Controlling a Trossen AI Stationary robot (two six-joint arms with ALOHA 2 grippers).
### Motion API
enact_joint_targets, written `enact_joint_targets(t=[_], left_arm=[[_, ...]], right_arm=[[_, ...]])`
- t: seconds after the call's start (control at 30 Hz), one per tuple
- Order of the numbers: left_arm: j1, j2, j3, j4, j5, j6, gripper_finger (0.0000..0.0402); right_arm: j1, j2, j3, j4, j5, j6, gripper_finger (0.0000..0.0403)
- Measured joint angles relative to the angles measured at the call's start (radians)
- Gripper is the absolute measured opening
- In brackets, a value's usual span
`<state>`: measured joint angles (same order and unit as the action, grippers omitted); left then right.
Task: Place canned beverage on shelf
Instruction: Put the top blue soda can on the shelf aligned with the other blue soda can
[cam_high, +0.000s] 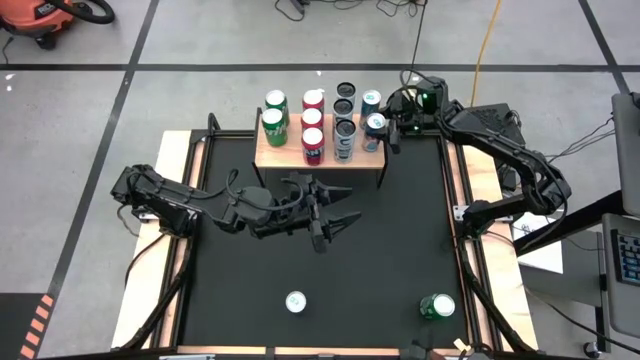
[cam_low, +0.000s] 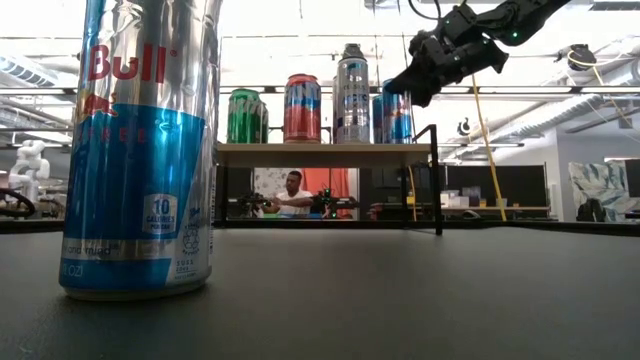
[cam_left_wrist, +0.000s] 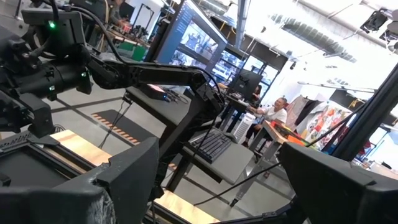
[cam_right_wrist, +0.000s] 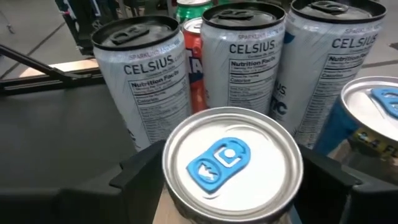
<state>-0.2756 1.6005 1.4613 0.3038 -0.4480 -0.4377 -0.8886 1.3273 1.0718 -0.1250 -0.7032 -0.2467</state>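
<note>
The shelf (cam_high: 282, 156) is a light-wood board on black legs at the table's far edge, with several cans standing on it. At its right end stands a blue can with a silver top and blue tab (cam_right_wrist: 231, 163), upright on the board (cam_low: 320, 153). My right gripper (cam_right_wrist: 233, 183) reaches in from the table's right at can-top height (cam_high: 385, 129), its fingers spread on either side of this can. My left gripper (cam_high: 346, 207) hangs open over the middle of the table and holds nothing. My right gripper has one finger (cam_right_wrist: 140, 171) and the other (cam_right_wrist: 329, 177) close beside the blue-tabbed can's upper wall (cam_right_wrist: 171, 186), coming nearly level from the table's right. Whether they touch the wall, I cannot tell. The can stands upright on the shelf.
Three Celsius cans (cam_right_wrist: 249, 62) stand just left of the blue-tabbed can, and another blue can (cam_right_wrist: 373, 118) beside it. Red and green cans (cam_high: 312, 122) fill the shelf's left part. Near the front edge stand a Red Bull can (cam_high: 296, 301) and a green can (cam_high: 437, 306).
</note>
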Motion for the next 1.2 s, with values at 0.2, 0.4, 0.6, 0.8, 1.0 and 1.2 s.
enact_joint_targets(t=[0.2, 0.4, 0.6, 0.8, 1.0, 1.2], left_arm=[[0.0, 0.0, 0.0, 0.0, 0.0, 0.0, 0.0342], [0.0, 0.0, 0.0, 0.0, 0.0, 0.0, 0.0342], [0.0, 0.0, 0.0, -0.001, 0.0, 0.0, 0.0342], [0.0, 0.0, 0.0, -0.001, 0.0, 0.0, 0.0342], [-0.002, 0.0, 0.0, -0.003, 0.0, 0.004, 0.0342], [0.002, 0.0, 0.0, -0.05, 0.0, 0.006, 0.0342]], right_arm=[[0.0, -0.021, 0.0, 0.001, -0.004, 0.022, 0.0281], [0.0, -0.057, 0.0, 0.023, -0.004, 0.049, 0.0281], [0.0, -0.098, 0.0, 0.056, 0.019, 0.063, 0.0281], [0.0, -0.183, 0.001, 0.041, 0.022, 0.113, 0.0281], [0.023, -0.308, 0.002, -0.181, 0.019, 0.147, 0.0266], [0.073, -0.345, 0.002, -0.421, 0.033, 0.054, 0.0221]])
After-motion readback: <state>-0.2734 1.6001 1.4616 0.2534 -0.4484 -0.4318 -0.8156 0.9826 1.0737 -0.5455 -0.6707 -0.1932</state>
